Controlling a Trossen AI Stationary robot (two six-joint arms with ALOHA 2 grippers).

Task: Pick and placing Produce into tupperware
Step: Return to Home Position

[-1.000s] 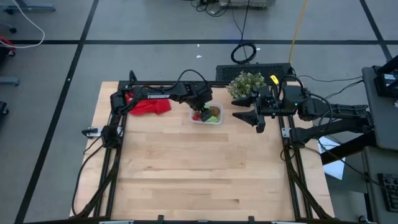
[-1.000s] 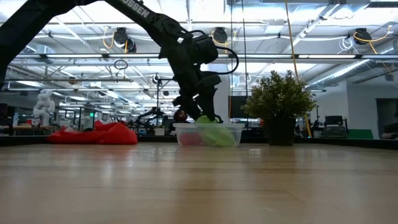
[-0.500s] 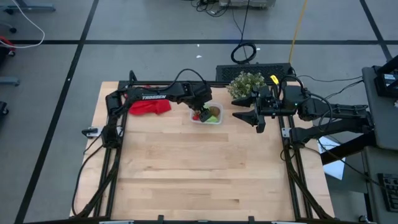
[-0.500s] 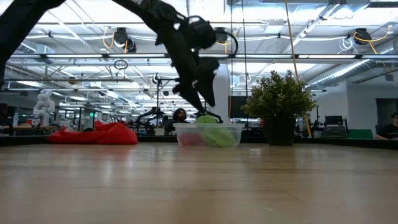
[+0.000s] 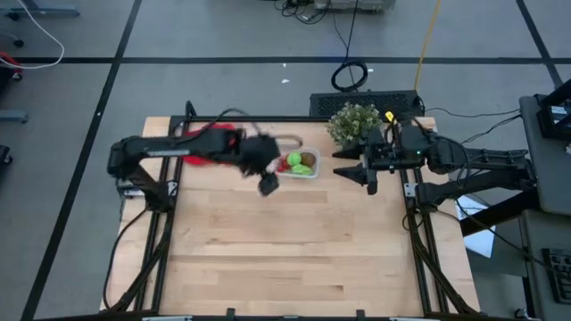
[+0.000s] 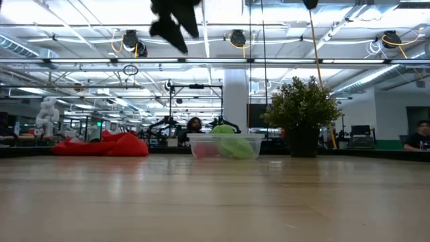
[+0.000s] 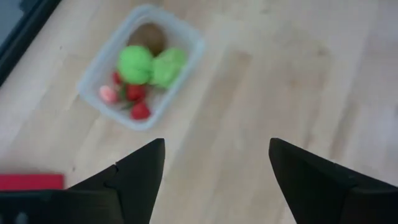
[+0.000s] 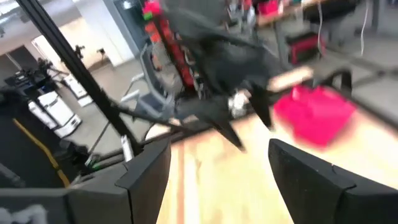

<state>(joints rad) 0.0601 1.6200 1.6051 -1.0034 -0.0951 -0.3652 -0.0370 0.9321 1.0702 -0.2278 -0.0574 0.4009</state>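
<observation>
The clear tupperware [image 5: 300,163] stands on the table near its far edge, also in the low view [image 6: 225,145] and the left wrist view [image 7: 186,43]. Inside lie two bright green pieces [image 7: 152,64], a brown oval [image 7: 151,35] and several small red pieces [image 7: 130,99]. My left gripper [image 5: 268,184] hangs open and empty in the air, on the near-left side of the tupperware, high in the low view [image 6: 173,21]. My right gripper [image 5: 359,172] waits open to the right of the tupperware, empty.
A red cloth [image 5: 210,147] lies left of the tupperware by the far edge. A bushy potted plant [image 5: 352,120] stands right of it, close to my right arm. Bare wood [image 5: 285,250] spreads over the near half of the table. A person sits in the room behind [image 6: 422,134].
My left gripper has risen out of the tupperware, climbed high above the table, and swung back toward the left and near edges. The produce stays in the container, which has not moved.
</observation>
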